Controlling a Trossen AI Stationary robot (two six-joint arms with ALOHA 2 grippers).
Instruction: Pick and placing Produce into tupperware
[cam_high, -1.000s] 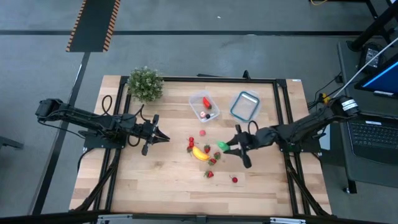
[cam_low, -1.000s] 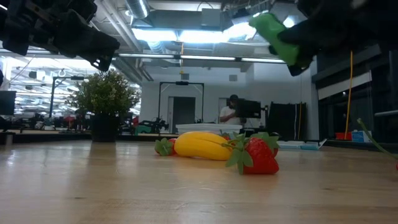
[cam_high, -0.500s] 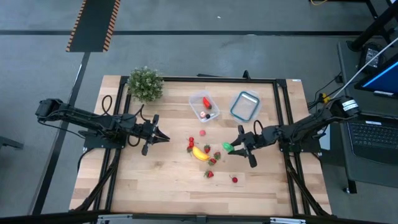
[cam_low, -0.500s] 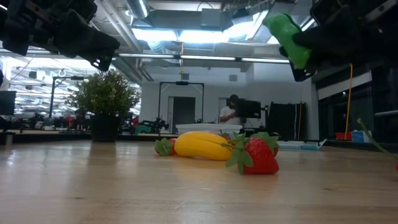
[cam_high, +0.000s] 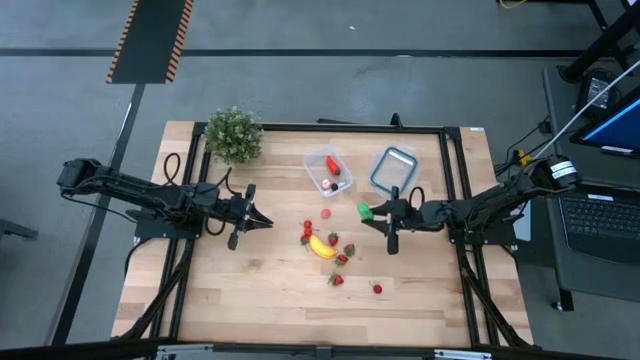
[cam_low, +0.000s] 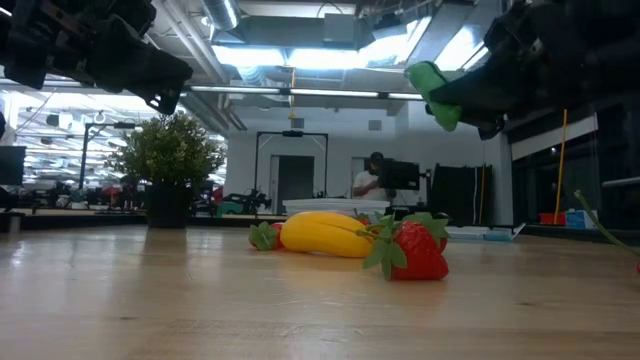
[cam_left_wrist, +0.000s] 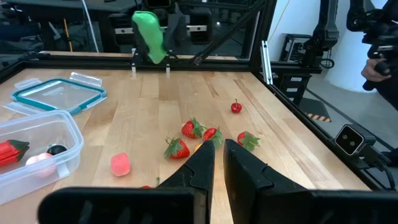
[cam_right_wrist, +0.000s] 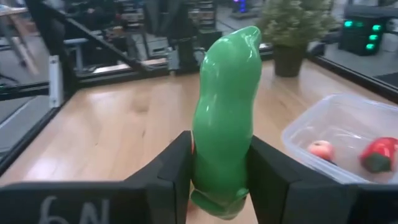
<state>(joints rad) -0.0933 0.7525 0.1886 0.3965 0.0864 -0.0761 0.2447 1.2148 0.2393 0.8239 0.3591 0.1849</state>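
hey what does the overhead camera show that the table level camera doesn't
Only the overhead view shows the clear tub with red pieces inside and the blue-rimmed lid. Only the table-level view shows a person in the room behind and the ceiling lights. Both show the banana, the potted plant, and the right hand holding the green piece above the table.

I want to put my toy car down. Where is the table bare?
The whole near strip of the light wooden table is bare, below the small red cherry. It is crowded around the yellow toy banana, where strawberries cluster.
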